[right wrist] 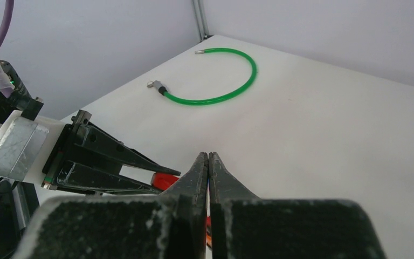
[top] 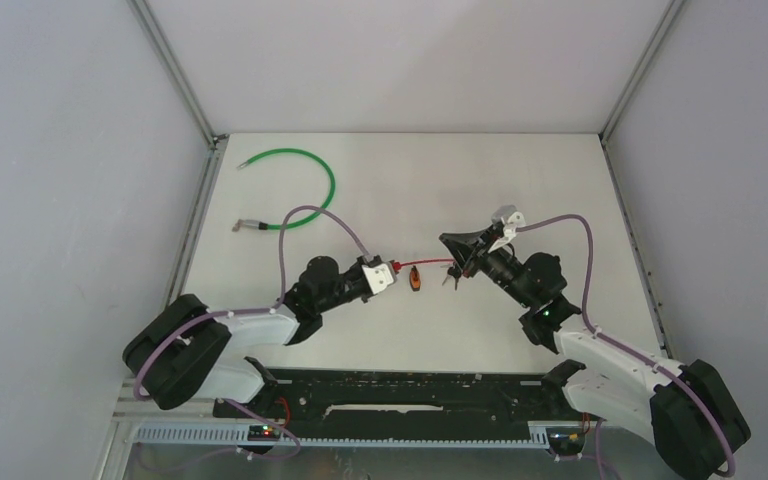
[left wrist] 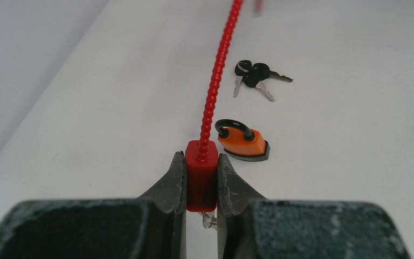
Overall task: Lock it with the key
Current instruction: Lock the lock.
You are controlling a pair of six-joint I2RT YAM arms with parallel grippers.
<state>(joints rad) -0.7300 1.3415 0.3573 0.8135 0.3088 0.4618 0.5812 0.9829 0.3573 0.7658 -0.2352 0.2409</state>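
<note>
My left gripper (left wrist: 201, 157) is shut on the red lock body (left wrist: 201, 178), held upright; a small silver ring (left wrist: 209, 220) hangs under it. The red beaded cable (left wrist: 218, 70) runs straight from the body, off the table, to beneath my right gripper (top: 457, 260), whose fingers (right wrist: 199, 172) are pressed together on nothing. A bunch of black-headed keys (left wrist: 254, 75) lies on the table beneath the right gripper. An orange padlock (left wrist: 242, 143) (top: 416, 278) lies between the two grippers. From the right wrist view the left gripper (right wrist: 164, 174) and the red body (right wrist: 164, 179) show just past my fingertips.
A green cable (top: 305, 180) with metal ends curves on the table at the far left, also in the right wrist view (right wrist: 232, 91). Grey walls and metal frame posts (top: 185, 80) close in the table on three sides.
</note>
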